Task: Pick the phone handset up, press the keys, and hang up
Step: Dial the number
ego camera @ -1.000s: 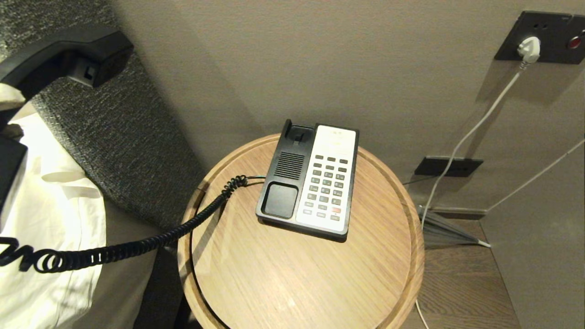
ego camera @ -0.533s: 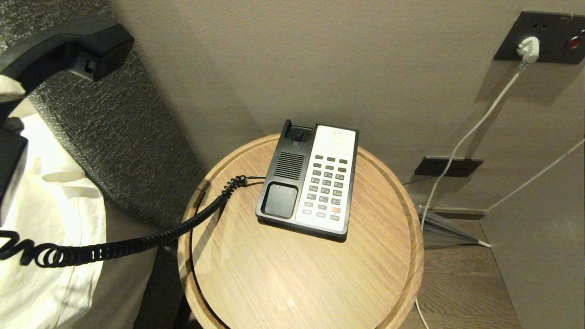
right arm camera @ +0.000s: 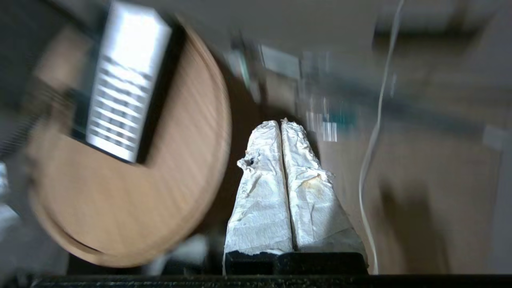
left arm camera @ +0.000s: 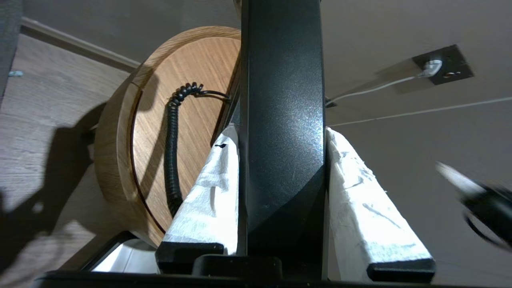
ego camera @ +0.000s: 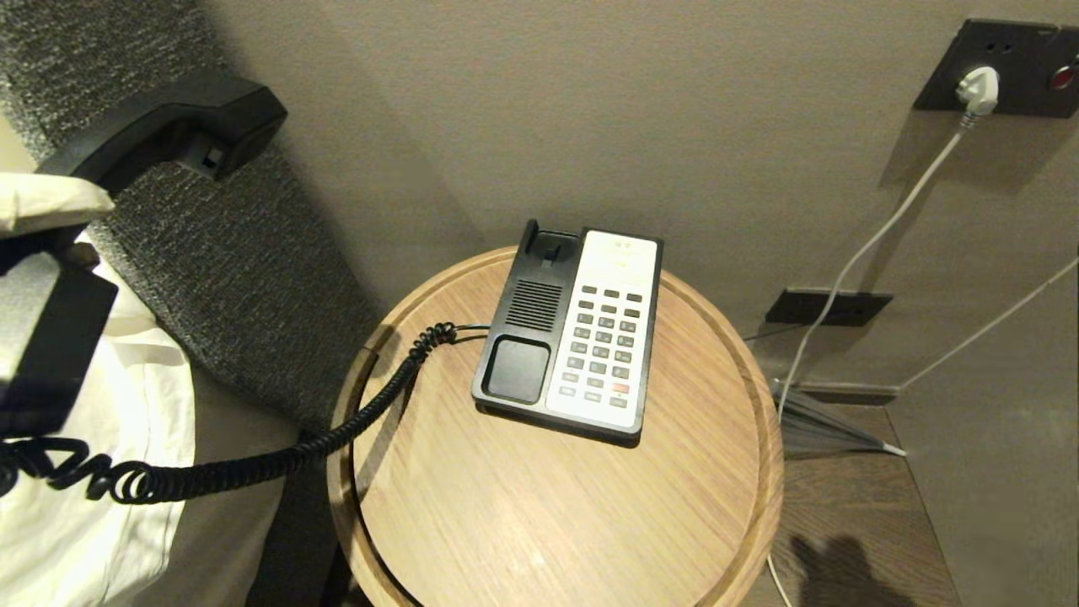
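Observation:
My left gripper [ego camera: 34, 228] is shut on the black phone handset [ego camera: 169, 126], holding it in the air at the far left, above the bed. In the left wrist view its white-wrapped fingers [left arm camera: 208, 192] clamp both sides of the handset [left arm camera: 282, 100]. The coiled cord [ego camera: 362, 405] sags from the handset across to the phone base [ego camera: 518, 337], which sits on the round wooden table [ego camera: 523, 506] with an empty cradle and grey keys [ego camera: 603, 341]. My right gripper [right arm camera: 281, 124] is shut and empty, held high, out to the right of the table. It does not show in the head view.
A grey headboard [ego camera: 211, 253] and white bedding [ego camera: 126, 379] lie left of the table. A white plug [ego camera: 978, 88] sits in a wall socket, with its cable [ego camera: 851, 261] running down to the floor on the right. A shadow [ego camera: 843, 573] falls on the floor there.
The handset in my left gripper has shifted right and slightly down, and the cord has sagged lower. A shadow has appeared on the floor at the bottom right.

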Motion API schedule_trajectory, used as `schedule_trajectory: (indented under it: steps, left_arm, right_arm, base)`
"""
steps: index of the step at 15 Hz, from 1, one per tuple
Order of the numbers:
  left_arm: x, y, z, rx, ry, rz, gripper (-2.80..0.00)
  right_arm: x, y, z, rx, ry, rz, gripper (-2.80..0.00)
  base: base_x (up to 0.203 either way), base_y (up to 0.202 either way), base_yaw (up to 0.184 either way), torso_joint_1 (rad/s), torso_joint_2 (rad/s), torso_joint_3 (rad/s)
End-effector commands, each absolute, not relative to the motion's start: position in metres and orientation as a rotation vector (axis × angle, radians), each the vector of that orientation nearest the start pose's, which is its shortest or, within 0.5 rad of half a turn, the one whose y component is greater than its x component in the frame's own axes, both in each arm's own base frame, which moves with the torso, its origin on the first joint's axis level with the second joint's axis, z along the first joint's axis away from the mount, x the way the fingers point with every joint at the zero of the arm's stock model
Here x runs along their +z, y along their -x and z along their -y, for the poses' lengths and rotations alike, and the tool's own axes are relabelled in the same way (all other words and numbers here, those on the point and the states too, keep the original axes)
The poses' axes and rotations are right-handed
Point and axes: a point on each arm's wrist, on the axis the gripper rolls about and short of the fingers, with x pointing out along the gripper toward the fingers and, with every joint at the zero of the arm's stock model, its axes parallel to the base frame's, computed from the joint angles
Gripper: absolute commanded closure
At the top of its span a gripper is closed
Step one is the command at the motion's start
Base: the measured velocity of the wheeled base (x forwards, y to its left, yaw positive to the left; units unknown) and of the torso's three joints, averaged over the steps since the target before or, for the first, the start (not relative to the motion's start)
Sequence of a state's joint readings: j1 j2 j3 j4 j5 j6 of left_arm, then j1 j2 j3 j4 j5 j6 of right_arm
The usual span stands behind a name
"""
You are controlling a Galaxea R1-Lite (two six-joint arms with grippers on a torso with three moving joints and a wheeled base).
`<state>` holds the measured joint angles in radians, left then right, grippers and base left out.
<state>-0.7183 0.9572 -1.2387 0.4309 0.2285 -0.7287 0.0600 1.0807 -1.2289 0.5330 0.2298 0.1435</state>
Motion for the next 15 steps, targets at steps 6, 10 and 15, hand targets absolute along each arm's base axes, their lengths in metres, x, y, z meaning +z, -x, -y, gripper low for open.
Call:
schedule_trajectory:
  steps: [6, 10, 15]
  left_arm:
    - [0.350, -0.060, 0.046, -0.413, 0.646, -0.310, 0.00]
    - [0.350, -0.058, 0.044, -0.413, 0.648, -0.306, 0.00]
    - [0.348, -0.058, 0.044, -0.412, 0.644, -0.310, 0.00]
  right_arm:
    - [0.287, -0.250, -0.150, 0.438, -0.060, -0.554, 0.00]
    - [0.283, -0.265, -0.185, 0.427, -0.032, -0.528, 0.00]
    - [0.282, -0.250, -0.213, 0.503, -0.022, -0.545, 0.00]
  base:
    - [0.000, 0.000, 0.000, 0.000, 0.00, 0.000]
    - [0.000, 0.000, 0.000, 0.000, 0.00, 0.000]
    - [0.000, 0.000, 0.000, 0.000, 0.00, 0.000]
